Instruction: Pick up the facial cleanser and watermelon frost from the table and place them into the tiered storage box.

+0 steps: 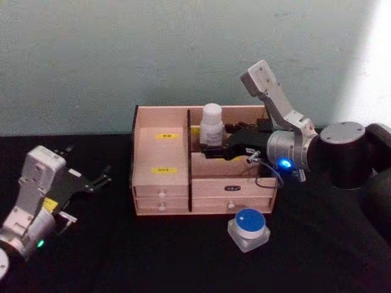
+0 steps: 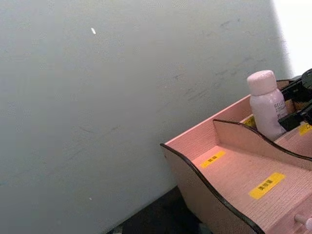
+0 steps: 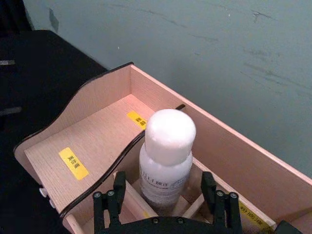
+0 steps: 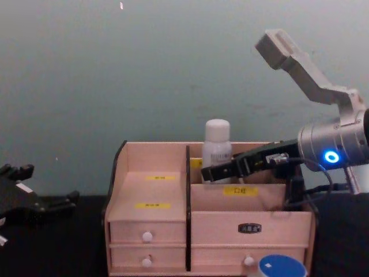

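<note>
The facial cleanser (image 1: 211, 124), a white bottle with a rounded cap, stands upright in a rear compartment of the tiered storage box (image 1: 162, 183). My right gripper (image 1: 215, 150) reaches in from the right, open, with a finger on each side of the bottle's lower body (image 3: 163, 175) and a small gap on both sides. The chest view shows the same bottle (image 4: 217, 144) just behind the fingers (image 4: 222, 171). The watermelon frost (image 1: 248, 228), a small square container with a round blue lid, rests on the table in front of the box's right end. My left gripper (image 1: 91, 180) stays open, low at the left.
The box (image 4: 150, 225) has stepped shelves with yellow labels and white-knobbed drawers along its front. A pale wall stands close behind it. The black table stretches free to the left of the box and in front of it.
</note>
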Robot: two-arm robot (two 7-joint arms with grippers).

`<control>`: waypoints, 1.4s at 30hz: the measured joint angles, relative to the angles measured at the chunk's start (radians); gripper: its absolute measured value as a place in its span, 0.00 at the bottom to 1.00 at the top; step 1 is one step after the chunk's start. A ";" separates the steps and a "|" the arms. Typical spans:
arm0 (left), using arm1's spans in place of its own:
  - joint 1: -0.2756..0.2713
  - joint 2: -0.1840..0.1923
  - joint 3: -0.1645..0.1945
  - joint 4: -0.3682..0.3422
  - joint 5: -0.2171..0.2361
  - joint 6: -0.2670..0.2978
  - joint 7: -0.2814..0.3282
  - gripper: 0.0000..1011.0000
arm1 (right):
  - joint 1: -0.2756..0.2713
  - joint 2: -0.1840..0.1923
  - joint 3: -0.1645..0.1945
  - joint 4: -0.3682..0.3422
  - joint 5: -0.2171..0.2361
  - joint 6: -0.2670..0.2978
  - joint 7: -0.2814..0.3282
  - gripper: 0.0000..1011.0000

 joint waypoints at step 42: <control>0.000 0.000 0.000 0.000 0.000 0.000 0.000 0.99 | -0.370 0.356 0.099 -0.562 0.118 0.061 0.046 0.99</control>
